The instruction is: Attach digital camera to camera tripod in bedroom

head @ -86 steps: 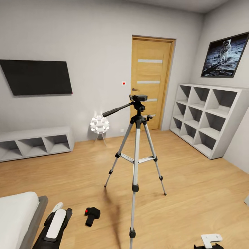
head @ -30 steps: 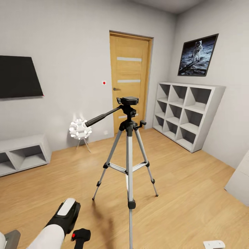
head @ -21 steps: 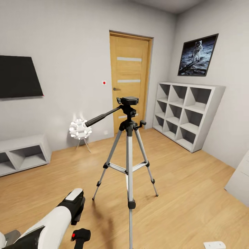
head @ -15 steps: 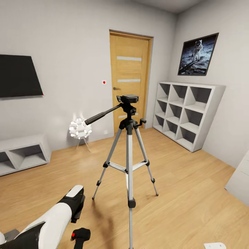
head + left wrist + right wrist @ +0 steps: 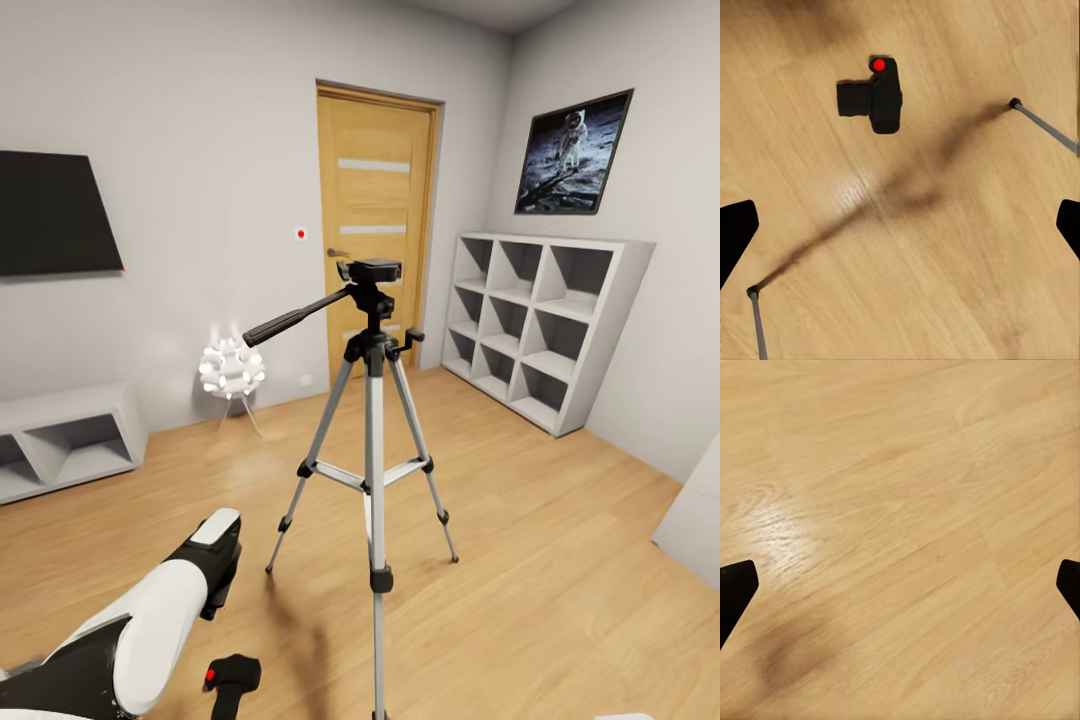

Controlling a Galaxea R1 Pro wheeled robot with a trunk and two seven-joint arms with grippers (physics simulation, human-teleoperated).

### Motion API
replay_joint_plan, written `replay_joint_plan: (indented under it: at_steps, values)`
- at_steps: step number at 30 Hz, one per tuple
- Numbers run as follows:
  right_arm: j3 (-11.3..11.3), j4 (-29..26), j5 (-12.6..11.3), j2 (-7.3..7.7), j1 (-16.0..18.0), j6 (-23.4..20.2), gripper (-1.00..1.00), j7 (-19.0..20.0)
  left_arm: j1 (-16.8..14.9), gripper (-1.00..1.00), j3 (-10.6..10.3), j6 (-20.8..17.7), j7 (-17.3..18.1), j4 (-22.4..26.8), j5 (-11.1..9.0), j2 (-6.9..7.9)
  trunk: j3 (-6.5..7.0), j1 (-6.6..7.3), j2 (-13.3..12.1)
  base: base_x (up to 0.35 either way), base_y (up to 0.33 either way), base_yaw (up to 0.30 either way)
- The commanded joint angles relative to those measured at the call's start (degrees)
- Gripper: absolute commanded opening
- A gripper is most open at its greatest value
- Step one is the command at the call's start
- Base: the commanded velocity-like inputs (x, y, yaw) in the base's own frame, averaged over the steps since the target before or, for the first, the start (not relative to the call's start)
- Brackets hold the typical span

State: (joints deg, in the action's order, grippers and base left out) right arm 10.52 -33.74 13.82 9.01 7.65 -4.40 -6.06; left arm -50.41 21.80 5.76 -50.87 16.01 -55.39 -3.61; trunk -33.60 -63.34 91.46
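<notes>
Wood floor (image 5: pixel 945 300) bears digital camera (image 5: pixel 874 96); camera tripod (image 5: pixel 372 400) beside.

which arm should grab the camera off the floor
Left, probably. The digital camera lies on the wood floor in the left pincer's view, fingers spread; the right pincer faces bare floor.

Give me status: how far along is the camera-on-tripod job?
Early. Done: the robot faces the tripod in the bedroom. In hand: the left gripper, jaws open and empty, hangs above the camera, which lies on the floor. Left: grasp it, lift it, mount it on the bare tripod head.
</notes>
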Motion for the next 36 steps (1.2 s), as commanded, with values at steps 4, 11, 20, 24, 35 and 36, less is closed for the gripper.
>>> replay_joint_plan:
  at_steps: [4,11,20,24,35,36]
  values:
    - [0.1,-0.8,0.6,-0.03,-0.2,-0.4,1.0,-0.1,-0.7,1.0,-0.8,-0.4,0.1,0.1,0.9,0.03,-0.78,-0.88,1.6,0.0,0.0,0.0]
    - [0.1,-2.5,0.7,0.38,-2.0,-0.1,1.0,0.1,-1.3,1.0,-2.3,-1.1,6.4,0.2,2.0,-0.4,-2.04,-2.42,4.5,0.0,0.0,0.0]
    - [0.2,-3.4,0.6,0.74,-2.8,0.4,1.0,0.3,-1.2,1.0,-5.7,-1.8,13.8,0.1,2.4,-0.83,-3.66,-4.4,8.1,0.0,0.0,0.0]
    - [0.1,-3.5,0.6,0.74,-3.2,0.4,1.0,0.3,-1.1,1.0,-6.4,-3.7,13.2,0.0,3.0,-0.77,-4.37,-5.27,9.7,0.0,0.0,0.0]
    - [0.1,-4.1,0.6,0.66,-3.7,0.5,1.0,0.3,-1.2,1.0,-10.7,-5.4,9.3,0.0,7.4,-0.43,-6.35,-7.69,14.1,0.0,0.0,0.0]
    - [0.1,-4.1,0.6,0.66,-3.7,0.5,1.0,0.3,-1.2,1.0,-10.7,-5.4,9.3,0.0,7.4,-0.43,-6.53,-7.91,14.5,0.0,0.0,0.0]
